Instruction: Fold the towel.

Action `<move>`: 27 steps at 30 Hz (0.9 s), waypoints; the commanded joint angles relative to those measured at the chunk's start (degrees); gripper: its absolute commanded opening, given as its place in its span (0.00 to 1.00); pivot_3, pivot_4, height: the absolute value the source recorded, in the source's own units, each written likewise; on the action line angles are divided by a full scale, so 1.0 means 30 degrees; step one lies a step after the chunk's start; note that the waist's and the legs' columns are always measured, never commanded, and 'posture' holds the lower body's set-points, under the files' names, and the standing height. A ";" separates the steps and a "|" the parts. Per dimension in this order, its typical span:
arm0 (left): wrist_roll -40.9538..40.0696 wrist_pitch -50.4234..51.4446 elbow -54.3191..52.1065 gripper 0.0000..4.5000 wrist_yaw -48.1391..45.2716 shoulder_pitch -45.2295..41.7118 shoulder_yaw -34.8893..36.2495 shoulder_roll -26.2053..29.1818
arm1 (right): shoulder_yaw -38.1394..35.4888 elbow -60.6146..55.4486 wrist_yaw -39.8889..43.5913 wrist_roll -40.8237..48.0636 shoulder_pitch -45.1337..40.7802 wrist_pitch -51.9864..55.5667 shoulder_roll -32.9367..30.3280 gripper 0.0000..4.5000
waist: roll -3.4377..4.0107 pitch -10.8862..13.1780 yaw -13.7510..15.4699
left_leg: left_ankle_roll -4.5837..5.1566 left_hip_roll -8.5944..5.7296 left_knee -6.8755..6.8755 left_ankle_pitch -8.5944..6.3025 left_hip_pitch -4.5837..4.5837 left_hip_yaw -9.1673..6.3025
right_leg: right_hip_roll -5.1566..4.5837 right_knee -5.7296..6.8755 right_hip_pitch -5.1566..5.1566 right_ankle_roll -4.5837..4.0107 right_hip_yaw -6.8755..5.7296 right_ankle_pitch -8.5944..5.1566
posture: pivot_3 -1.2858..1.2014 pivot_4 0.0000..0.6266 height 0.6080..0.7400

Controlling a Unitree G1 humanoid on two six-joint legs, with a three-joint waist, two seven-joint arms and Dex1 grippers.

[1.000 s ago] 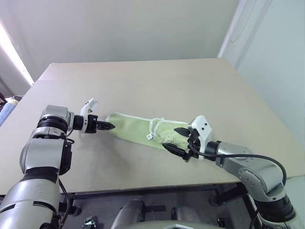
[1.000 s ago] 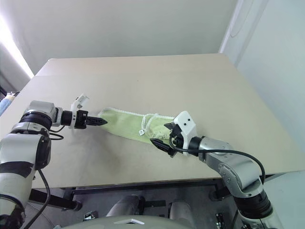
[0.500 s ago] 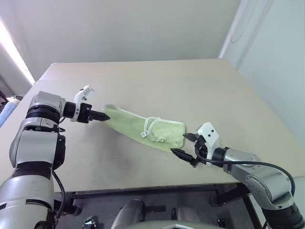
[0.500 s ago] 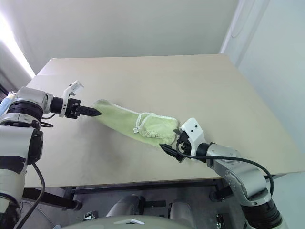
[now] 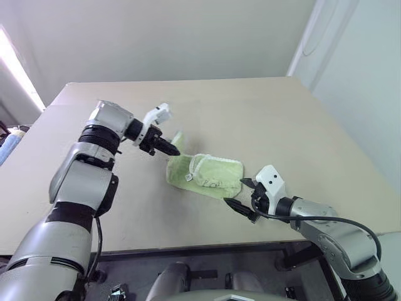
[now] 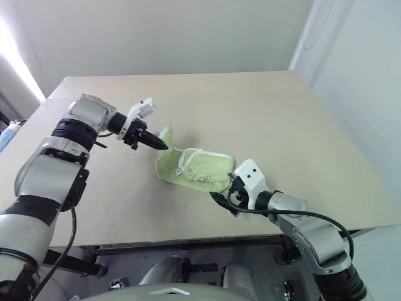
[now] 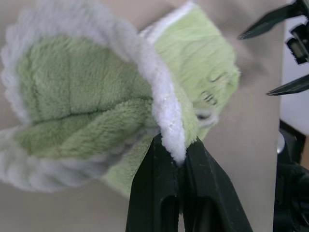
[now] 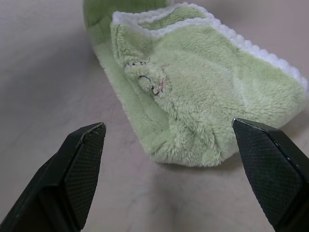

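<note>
The left gripper (image 5: 170,150), fingers clamped on the towel (image 5: 210,175)'s white-edged end, has swung it from nine o'clock toward centre of the surface (image 5: 263,113); the fold seems half made. The right gripper (image 5: 241,196), fingers spread, waits empty at five o'clock.

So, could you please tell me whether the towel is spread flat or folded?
Partly folded: the left end effector lifts one end over the bunched towel.

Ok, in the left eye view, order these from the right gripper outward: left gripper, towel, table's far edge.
1. The towel, just beyond the right gripper.
2. The left gripper, at the towel's other end.
3. The table's far edge, at the back.
</note>
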 commanded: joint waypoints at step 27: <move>-0.0322 -0.1343 0.2427 0.00 0.1826 -0.1210 0.1757 -0.6590 | -0.1316 -0.2135 -0.2060 -0.0489 0.2329 0.0087 0.0696 0.97 | -0.0001 -0.0002 -0.0021 | 0.0008 -0.0009 0.0043 0.0003 0.0018 0.0005 | 0.0008 0.0017 0.0044 0.0056 -0.0020 0.0028 | 0.52 0.00 0.65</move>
